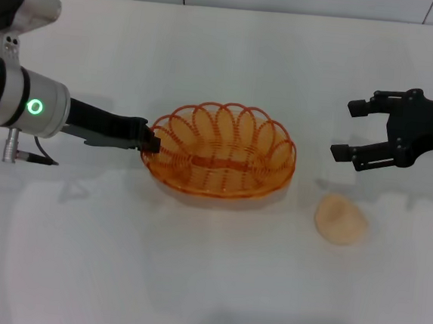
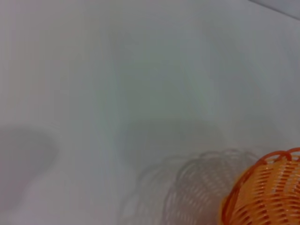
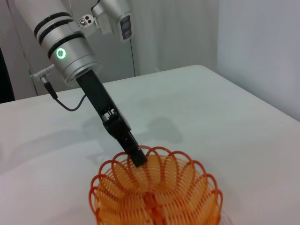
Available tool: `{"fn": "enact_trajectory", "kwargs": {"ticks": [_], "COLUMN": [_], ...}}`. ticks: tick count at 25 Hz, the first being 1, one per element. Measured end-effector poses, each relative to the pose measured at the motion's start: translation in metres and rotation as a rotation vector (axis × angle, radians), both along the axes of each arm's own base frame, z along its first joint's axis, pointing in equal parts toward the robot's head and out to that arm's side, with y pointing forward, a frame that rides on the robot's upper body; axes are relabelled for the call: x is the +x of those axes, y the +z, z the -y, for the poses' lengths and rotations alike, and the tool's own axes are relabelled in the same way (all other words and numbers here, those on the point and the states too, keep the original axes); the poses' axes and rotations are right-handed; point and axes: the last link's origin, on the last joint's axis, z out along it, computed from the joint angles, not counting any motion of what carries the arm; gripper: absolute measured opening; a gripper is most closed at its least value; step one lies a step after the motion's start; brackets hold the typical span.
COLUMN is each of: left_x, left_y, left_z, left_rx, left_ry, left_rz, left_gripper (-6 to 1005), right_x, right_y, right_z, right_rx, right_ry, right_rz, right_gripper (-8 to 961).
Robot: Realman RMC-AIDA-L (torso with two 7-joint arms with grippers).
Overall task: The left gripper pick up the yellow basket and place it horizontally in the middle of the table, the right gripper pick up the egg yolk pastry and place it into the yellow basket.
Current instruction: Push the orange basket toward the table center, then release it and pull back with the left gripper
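Observation:
The yellow basket (image 1: 221, 151) stands upright in the middle of the table (image 1: 206, 282), long side across. My left gripper (image 1: 151, 143) is at the basket's left rim and looks shut on the looped edge; the right wrist view shows it (image 3: 137, 158) pinching the rim of the basket (image 3: 157, 197). The left wrist view shows only a piece of the basket (image 2: 265, 192) and its shadow. The egg yolk pastry (image 1: 340, 218) lies on the table to the right of the basket. My right gripper (image 1: 348, 130) is open and empty, hovering behind and above the pastry.
The table's back edge (image 1: 230, 8) meets a wall. A cable (image 1: 31, 153) hangs from the left arm near the table's left side. White tabletop lies in front of the basket and the pastry.

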Motion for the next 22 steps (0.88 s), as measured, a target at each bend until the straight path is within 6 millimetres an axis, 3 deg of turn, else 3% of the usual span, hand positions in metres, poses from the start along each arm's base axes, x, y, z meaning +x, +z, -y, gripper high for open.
{"fn": "enact_trajectory", "kwargs": {"ticks": [13, 22], "left_x": [0.004, 0.0025], "left_y": [-0.0006, 0.0018], "left_z": [0.0002, 0.0039], "left_rx": [0.006, -0.024], "left_ry": [0.003, 0.001], "left_rz": [0.043, 0.036], "left_gripper": [171, 553], "right_x": [0.0006, 0.0006], "right_y": [-0.0001, -0.0004], "right_z": [0.0001, 0.0002], "right_rx": [-0.001, -0.002], "right_ry": [-0.001, -0.002], "right_rz": [0.004, 0.005], "right_gripper": [869, 870]}}
